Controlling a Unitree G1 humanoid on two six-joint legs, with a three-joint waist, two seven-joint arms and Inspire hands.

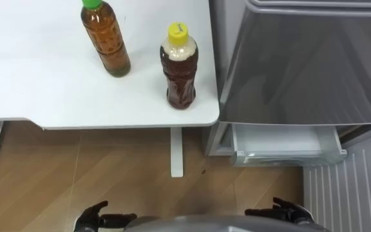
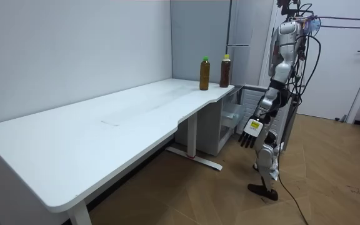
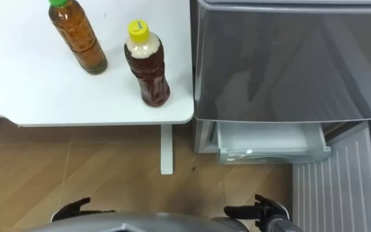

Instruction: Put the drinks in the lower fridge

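Two drinks stand upright on the white table (image 1: 37, 77) near its right corner: a green-capped bottle of amber tea (image 1: 106, 40) and, closer to the edge, a yellow-capped bottle of dark tea (image 1: 179, 69). In the room view they are the green-capped bottle (image 2: 204, 74) and the yellow-capped bottle (image 2: 225, 70). My left hand (image 1: 98, 218) and right hand (image 1: 282, 211) hang low at the bottom of the view, fingers relaxed, both holding nothing. I stand facing the table corner and the fridge, with the left hand (image 2: 252, 131) down by my side.
To the right of the table stands a grey fridge (image 1: 308, 64) with its upper door closed. Its lower compartment is open, showing a white drawer (image 1: 282, 145), and the ribbed lower door (image 1: 350, 190) is swung out at the right. Wooden floor lies below, with a table leg (image 1: 176, 151) between.
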